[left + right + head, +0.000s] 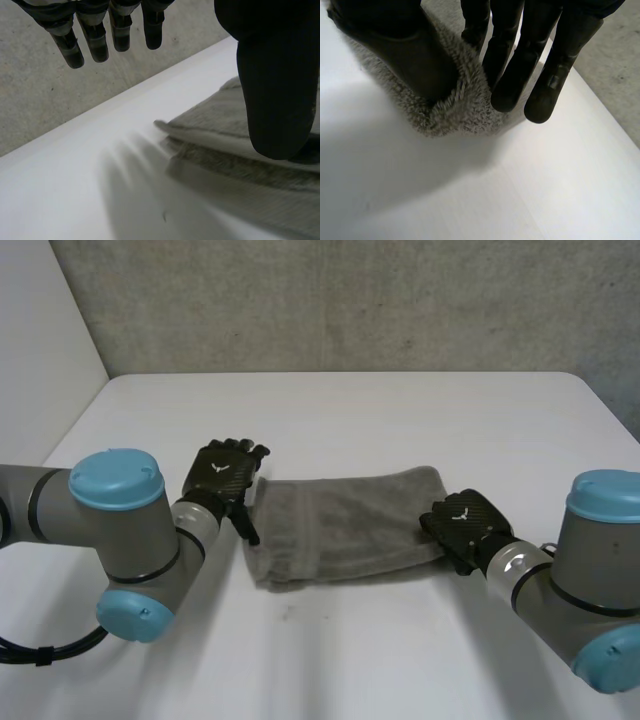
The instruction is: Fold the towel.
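Rough concrete wall (350, 300) backs the white tabletop (350, 410), where the grey towel (340, 525) lies as a folded strip across the middle, between our two hands. Our left hand (222, 478) hovers just off the towel's left end, fingers straight and holding nothing, thumb over the edge. Our right hand (462, 522) sits on the right end and appears to pinch it between thumb and fingers. For the next fold we judge it best to grip both layers firmly, lift low, and carry the right end leftward so the edges meet squarely.
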You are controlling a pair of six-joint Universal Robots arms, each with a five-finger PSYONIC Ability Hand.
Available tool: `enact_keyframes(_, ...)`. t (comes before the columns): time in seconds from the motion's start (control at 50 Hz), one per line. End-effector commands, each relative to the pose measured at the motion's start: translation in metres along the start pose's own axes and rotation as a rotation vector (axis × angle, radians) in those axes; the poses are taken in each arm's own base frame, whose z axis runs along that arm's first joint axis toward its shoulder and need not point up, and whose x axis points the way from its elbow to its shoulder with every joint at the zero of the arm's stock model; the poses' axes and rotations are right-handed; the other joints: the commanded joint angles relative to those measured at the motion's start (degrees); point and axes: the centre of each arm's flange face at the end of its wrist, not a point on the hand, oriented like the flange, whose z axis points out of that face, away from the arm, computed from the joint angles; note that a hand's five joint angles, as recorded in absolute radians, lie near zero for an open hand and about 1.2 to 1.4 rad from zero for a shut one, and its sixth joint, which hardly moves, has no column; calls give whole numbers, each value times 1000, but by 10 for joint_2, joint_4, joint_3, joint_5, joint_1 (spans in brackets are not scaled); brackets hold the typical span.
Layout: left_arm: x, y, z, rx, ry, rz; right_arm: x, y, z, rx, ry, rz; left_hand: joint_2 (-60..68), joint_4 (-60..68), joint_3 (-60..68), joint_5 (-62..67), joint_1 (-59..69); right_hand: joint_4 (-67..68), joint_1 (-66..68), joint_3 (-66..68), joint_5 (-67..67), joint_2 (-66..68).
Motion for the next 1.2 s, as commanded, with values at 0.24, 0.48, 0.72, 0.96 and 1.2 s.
enact_keyframes(0.24, -3, -56, -29, 120, 3, -9, 17, -36, -17, 79, 78, -421, 11, 11, 11, -5, 10, 83, 111, 89, 80, 100)
enact_keyframes(0.48, -36, -99, -42, 239, -83, -14, -153, -100, -19, 443, -309, -763, 9, 9, 9, -6, 8, 83, 111, 89, 80, 100)
enact_keyframes(0.72, -29, -91, -36, 223, -60, -40, -126, -112, -28, 449, -317, -552, 7, 7, 8, -8, 6, -617, -589, -611, -620, -600)
enact_keyframes(0.96, -5, -65, -21, 160, 17, -212, -2, -90, -16, 290, -130, 264, 19, 19, 19, 4, 18, -617, -589, -611, -620, -600)
enact_keyframes(1.2, 43, -9, -23, -10, 153, -277, -15, -52, 19, 107, -235, 467, 19, 19, 19, 4, 18, -617, -589, -611, -620, -600)
